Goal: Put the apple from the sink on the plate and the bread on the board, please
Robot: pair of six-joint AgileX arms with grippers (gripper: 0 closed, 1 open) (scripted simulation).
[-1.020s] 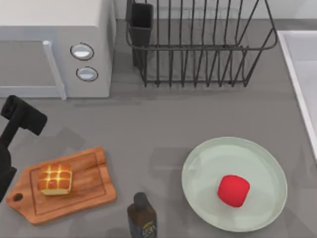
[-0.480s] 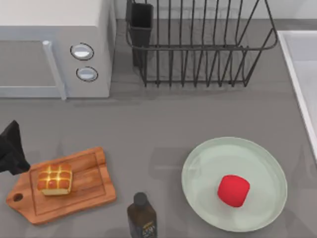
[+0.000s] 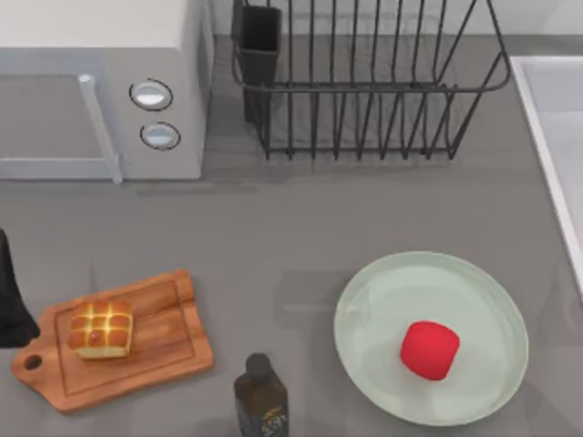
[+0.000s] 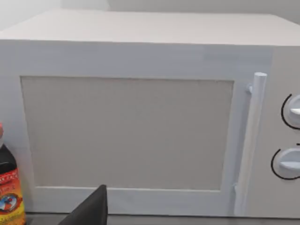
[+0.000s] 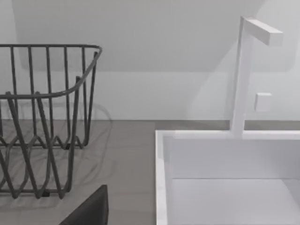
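The red apple lies on the mint-green plate at the front right of the table. Front left, the golden bread sits on the wooden board. The pale sink runs along the right edge and appears again as the sink in the right wrist view, with its faucet behind it. My left arm stands at the left edge, beside the board's handle and apart from the bread. A dark part of my left gripper faces the microwave. A dark part of my right gripper is near the sink.
A white microwave fills the back left, and a black wire dish rack stands at the back centre. A dark bottle stands at the front edge between board and plate. Another bottle stands beside the microwave.
My left arm has drawn back from above the board toward the left edge. Bread, apple and plate have stayed where they were.
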